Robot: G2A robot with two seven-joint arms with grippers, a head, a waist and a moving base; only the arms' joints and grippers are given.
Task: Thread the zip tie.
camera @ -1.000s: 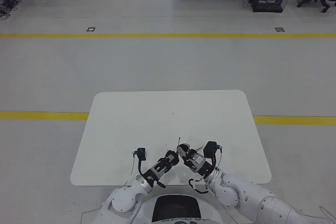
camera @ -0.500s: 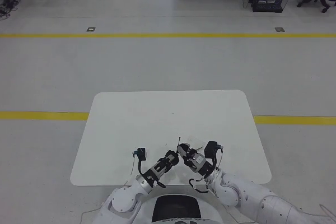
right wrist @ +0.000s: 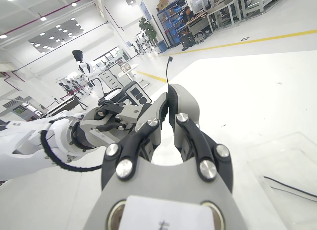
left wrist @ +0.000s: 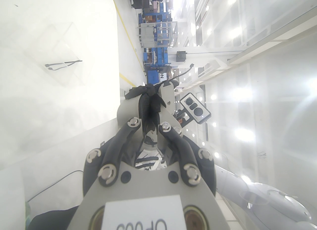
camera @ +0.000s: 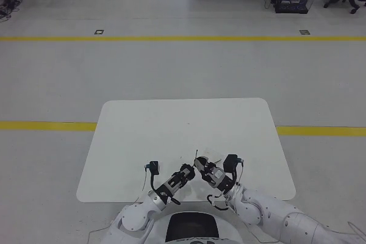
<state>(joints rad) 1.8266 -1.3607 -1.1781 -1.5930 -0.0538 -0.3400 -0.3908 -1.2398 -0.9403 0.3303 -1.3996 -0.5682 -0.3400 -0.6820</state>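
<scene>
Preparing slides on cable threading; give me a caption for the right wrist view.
Right gripper shut on a black zip tie, head end protruding, over the white table.

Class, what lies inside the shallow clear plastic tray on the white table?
Thin black zip ties lie loose in the clear plastic tray. Nothing covers them, though where they cross their number is unclear.
</scene>
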